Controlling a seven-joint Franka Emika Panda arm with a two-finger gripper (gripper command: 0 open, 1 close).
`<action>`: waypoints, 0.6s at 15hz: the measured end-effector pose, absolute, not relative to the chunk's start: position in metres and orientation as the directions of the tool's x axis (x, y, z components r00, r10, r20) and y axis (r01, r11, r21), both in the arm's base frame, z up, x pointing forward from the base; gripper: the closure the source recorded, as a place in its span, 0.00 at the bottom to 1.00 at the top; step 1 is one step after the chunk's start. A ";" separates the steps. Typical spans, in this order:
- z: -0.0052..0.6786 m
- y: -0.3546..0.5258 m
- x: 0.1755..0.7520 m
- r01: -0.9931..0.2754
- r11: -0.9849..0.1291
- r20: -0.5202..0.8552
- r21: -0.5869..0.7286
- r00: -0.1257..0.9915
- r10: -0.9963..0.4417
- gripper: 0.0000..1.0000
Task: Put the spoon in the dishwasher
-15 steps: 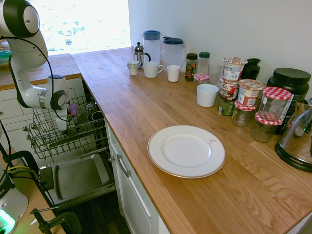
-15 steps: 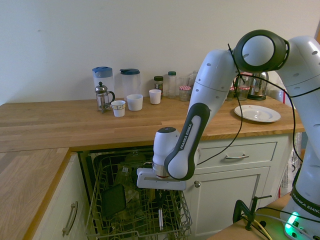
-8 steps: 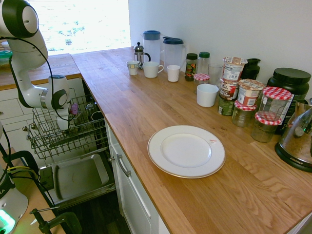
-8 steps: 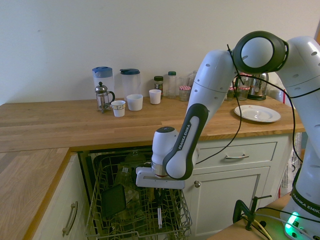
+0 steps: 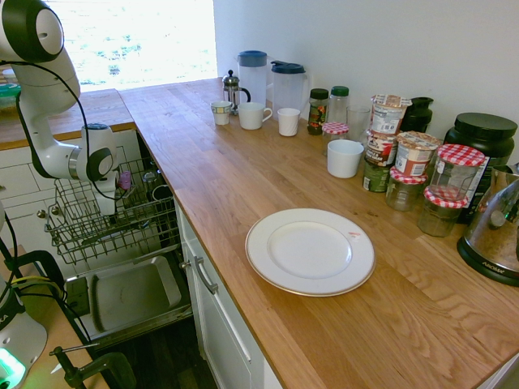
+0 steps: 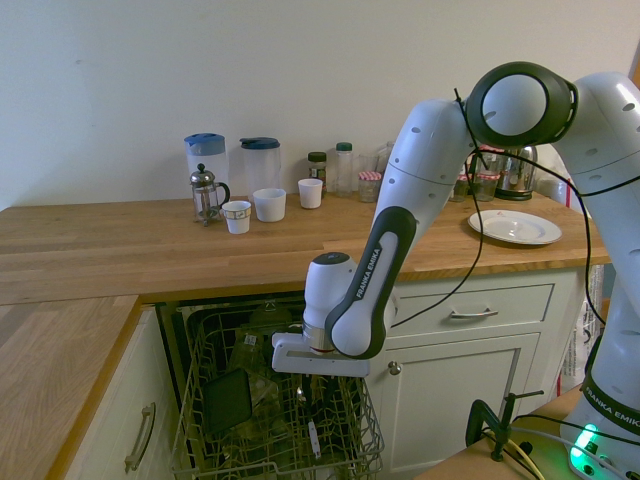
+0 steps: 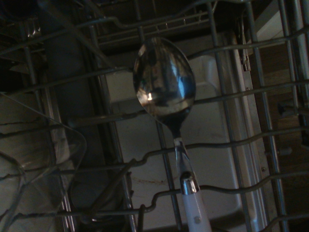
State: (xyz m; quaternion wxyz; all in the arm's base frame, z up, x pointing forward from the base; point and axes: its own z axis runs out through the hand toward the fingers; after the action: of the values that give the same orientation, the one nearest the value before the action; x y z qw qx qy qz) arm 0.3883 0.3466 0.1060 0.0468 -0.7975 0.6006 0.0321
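The shiny metal spoon with a white handle (image 7: 164,79) shows against the grey wire upper rack (image 6: 270,465) of the open dishwasher (image 5: 130,300), its oval bowl and handle below the white gripper (image 6: 319,398). The jaws stand narrowly open; I cannot tell whether they touch the spoon. A dark rectangular item (image 6: 227,401) sits in the rack, beside the spoon.
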 end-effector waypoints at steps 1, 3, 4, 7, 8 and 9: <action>0.110 0.346 0.390 -0.961 -0.274 -0.107 -0.044 0.277 -0.955 0.00; 0.130 0.346 0.393 -0.959 -0.277 -0.105 -0.063 0.283 -0.953 0.00; 0.145 0.346 0.391 -0.956 -0.284 -0.101 -0.072 0.290 -0.952 0.00; 0.198 0.348 0.376 -0.947 -0.308 -0.084 -0.095 0.316 -0.945 0.00; 0.213 0.347 0.370 -0.946 -0.308 -0.078 -0.100 0.316 -0.945 0.00; 0.227 0.345 0.364 -0.945 -0.311 -0.070 -0.105 0.319 -0.945 0.00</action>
State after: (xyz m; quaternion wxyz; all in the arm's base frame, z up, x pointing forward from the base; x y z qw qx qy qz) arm 0.3639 0.3452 0.2267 0.0632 -0.8097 0.5835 -0.0021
